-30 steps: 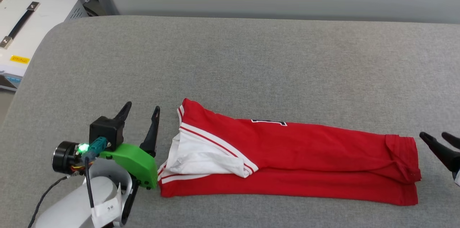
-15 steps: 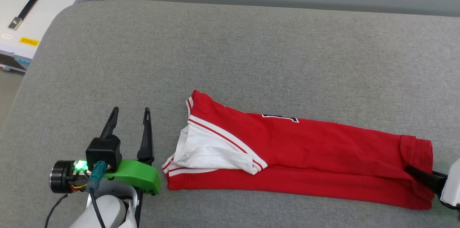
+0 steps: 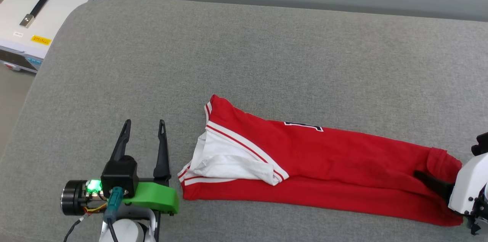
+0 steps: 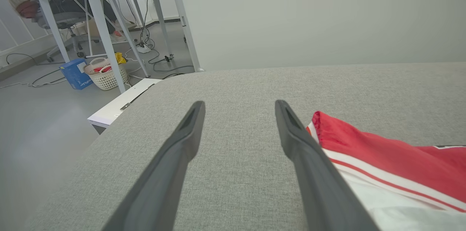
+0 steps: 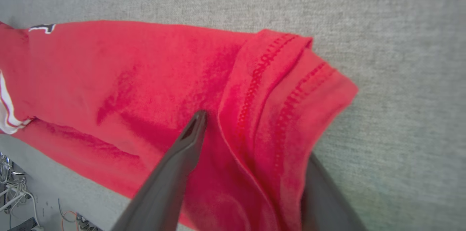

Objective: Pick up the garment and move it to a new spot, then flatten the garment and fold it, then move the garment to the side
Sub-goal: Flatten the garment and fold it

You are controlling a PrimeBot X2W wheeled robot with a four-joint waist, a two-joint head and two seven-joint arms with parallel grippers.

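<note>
The right pincer (image 5: 255,134) has come in from the right edge and now reaches over the hem end of the garment (image 3: 324,165), and the head view itself has shifted, so the whole scene sits differently in it. The right pincer's jaws stand wide apart and have not closed on anything. One finger lies on top of the red cloth, and the other is partly hidden beneath the turned-back hem, so the doubled hem sits between them. The stitched hem lines run up between the two fingers in the right wrist view.

The left pincer (image 3: 145,127) is just as wide open and holds nothing. Its fingers point to the far side, near the garment's left end but apart from it, with bare grey cloth between them.

The garment lies folded lengthwise into a long band across the near part of the grey surface (image 3: 267,63). A white sleeve with red-and-white striped trim is folded over at its left end, and the hem is at its right end. A sliver of black, white-outlined numeral shows at its far edge. Beyond the surface's far left corner stands a white case (image 3: 45,9) with a black handle.
</note>
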